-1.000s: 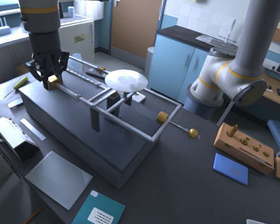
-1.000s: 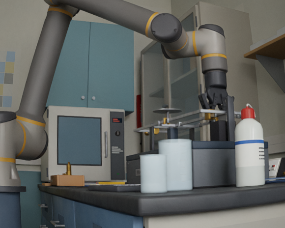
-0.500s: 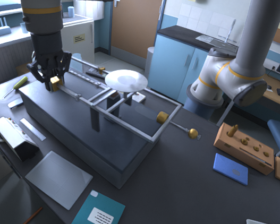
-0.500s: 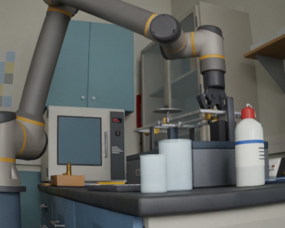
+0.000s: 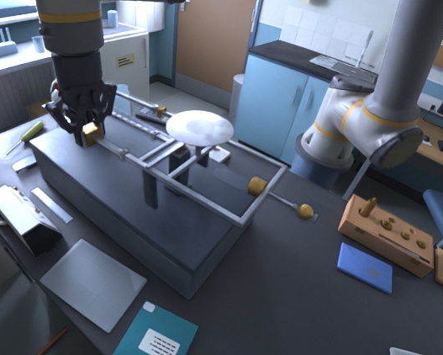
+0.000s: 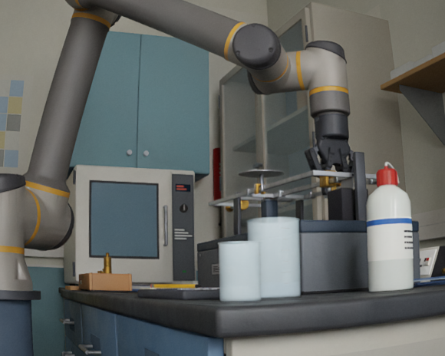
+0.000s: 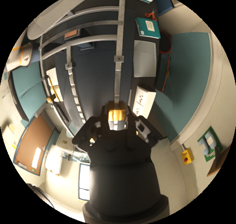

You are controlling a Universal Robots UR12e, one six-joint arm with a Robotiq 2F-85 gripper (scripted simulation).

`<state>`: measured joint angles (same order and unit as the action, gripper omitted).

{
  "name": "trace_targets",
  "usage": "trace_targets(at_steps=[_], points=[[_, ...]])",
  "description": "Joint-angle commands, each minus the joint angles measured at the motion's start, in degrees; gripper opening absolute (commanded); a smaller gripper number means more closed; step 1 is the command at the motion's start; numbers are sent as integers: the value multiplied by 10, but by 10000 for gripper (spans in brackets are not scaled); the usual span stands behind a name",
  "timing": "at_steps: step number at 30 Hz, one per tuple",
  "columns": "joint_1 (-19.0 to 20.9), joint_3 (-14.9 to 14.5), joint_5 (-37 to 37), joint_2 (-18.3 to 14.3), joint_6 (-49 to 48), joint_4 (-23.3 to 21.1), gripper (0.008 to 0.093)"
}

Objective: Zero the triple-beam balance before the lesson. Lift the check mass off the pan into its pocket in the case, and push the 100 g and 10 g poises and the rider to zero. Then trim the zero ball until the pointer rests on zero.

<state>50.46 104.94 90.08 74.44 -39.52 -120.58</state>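
A brass poise (image 5: 91, 132) (image 7: 117, 116) sits on the front beam of the balance, near the beam's far left end. I grip this poise in my gripper (image 5: 85, 131) (image 6: 329, 168) (image 7: 117, 118), which comes straight down on it. The white pan (image 5: 199, 127) (image 6: 261, 173) stands empty at the middle of the balance. A second brass poise (image 5: 160, 110) sits on the rear beam. The brass zero ball (image 5: 305, 211) and a brass cylinder (image 5: 257, 186) sit on the thin rod at the balance's right end. The check mass (image 5: 367, 207) stands upright in the wooden case (image 5: 384, 234).
The dark base (image 5: 132, 197) of the balance lies under the beams. A screwdriver (image 5: 26, 135), a ruler (image 5: 51, 205) and a white box (image 5: 22, 218) lie left of it. Two beakers (image 6: 261, 259) and a wash bottle (image 6: 389, 230) stand along the counter's far side.
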Motion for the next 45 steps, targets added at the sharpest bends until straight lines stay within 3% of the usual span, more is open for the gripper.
trace_targets(at_steps=[1, 45], points=[[0, 0, -1, 0, 0, 0, 80], [19, 15, -1, 13, 19, -2, 80]])
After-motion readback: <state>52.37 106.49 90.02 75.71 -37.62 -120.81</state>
